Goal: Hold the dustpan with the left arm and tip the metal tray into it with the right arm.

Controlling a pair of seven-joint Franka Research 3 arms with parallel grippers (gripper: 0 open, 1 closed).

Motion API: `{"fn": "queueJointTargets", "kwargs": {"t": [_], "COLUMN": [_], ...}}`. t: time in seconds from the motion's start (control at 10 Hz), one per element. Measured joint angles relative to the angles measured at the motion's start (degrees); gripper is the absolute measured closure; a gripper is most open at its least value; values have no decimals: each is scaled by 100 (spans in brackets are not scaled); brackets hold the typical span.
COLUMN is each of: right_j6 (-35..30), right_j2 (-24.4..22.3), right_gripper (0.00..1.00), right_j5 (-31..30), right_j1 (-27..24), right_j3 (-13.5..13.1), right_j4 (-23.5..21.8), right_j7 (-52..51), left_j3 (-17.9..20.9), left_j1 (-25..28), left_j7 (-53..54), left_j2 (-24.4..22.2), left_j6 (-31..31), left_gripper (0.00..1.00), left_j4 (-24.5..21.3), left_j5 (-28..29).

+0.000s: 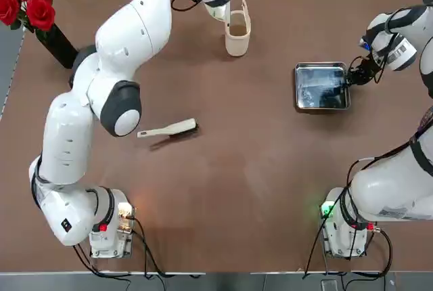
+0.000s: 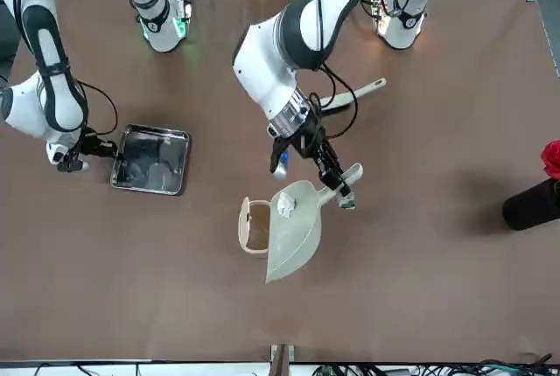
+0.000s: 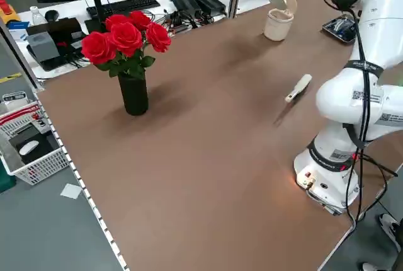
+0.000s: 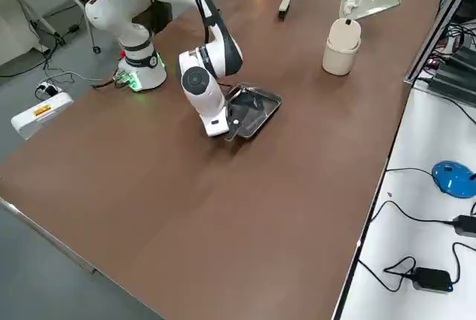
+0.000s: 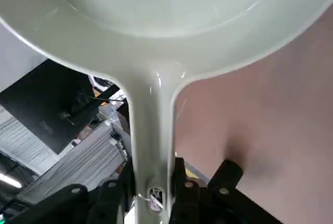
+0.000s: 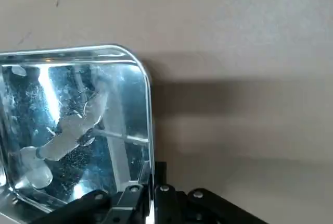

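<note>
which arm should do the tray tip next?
Right. The right gripper is already shut on the rim of the metal tray, which is held just above the table. The left gripper is occupied, clamped on the handle of the dustpan, raised beside the cream bin.

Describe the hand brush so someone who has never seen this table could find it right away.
Start at the brown table and the left arm's base. Just beyond that base, lying flat alone on the table, is the hand brush. It is a slim beige stick with dark bristles at one end, unlike the wide-scooped dustpan and the round cream bin farther off.
</note>
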Motion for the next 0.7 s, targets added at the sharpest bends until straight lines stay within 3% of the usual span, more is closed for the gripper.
{"fn": "queueJointTargets", "kwargs": {"t": [0.4,0.7], "right_j6": [-8,-63], "right_j2": [111,122], "right_gripper": [93,93], "right_j5": [70,194], "right_j1": [46,38], "right_j3": [-14,-197], "right_j4": [40,41], "right_j7": [-265,-283], "left_j3": [49,50], "left_j1": [-270,-291], "left_j7": [21,22], "left_j2": [121,147], "left_j6": [0,29], "left_gripper": [67,67], "left_j4": [0,0], "left_j5": [373,680]}}
